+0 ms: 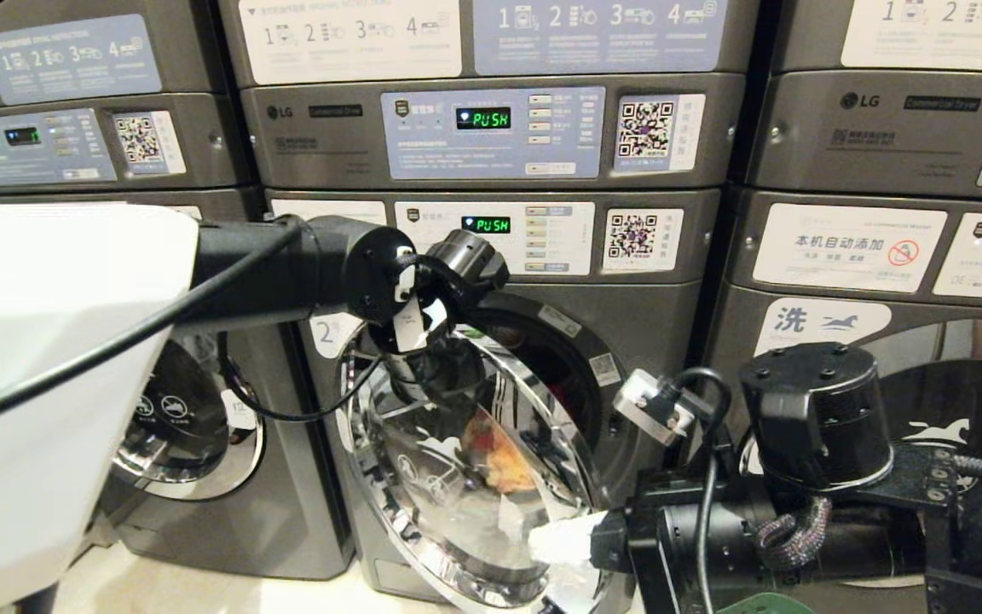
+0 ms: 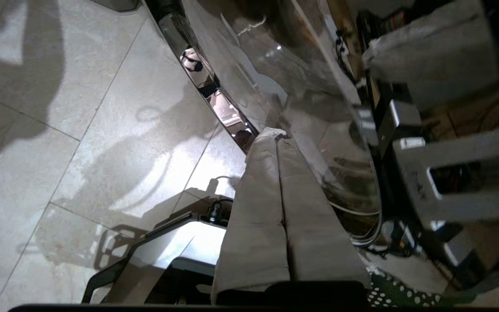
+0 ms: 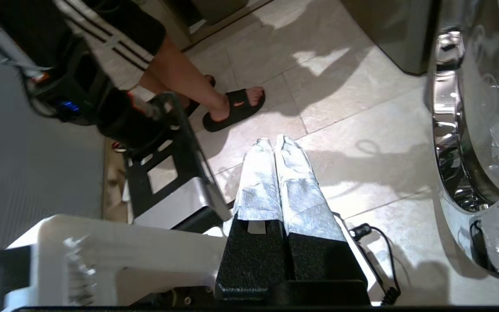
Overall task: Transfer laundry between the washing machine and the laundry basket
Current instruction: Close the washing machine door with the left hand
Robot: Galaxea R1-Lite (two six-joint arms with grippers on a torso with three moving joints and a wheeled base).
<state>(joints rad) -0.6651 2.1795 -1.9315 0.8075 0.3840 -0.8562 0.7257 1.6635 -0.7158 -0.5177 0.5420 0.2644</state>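
Observation:
The washing machine (image 1: 627,333) marked 2 has its chrome-rimmed glass door (image 1: 465,460) swung open. My left arm reaches across from the left to the door's upper part. The left gripper (image 2: 272,132) is shut and empty, its taped fingertips against the door's glass by the rim. The right gripper (image 1: 561,542) hangs shut by the door's lower edge; in the right wrist view its taped fingers (image 3: 293,173) hold nothing above the floor. A sliver of the green laundry basket (image 2: 399,295) shows low down, also in the head view (image 1: 755,605). An orange-red patch (image 1: 499,460) shows through the glass.
Alike machines stand to the left (image 1: 201,409) and right (image 1: 926,384). A person's leg in a black sandal (image 3: 232,110) stands on the tiled floor near my base (image 3: 176,195). A loose cable (image 3: 383,255) trails below the right gripper.

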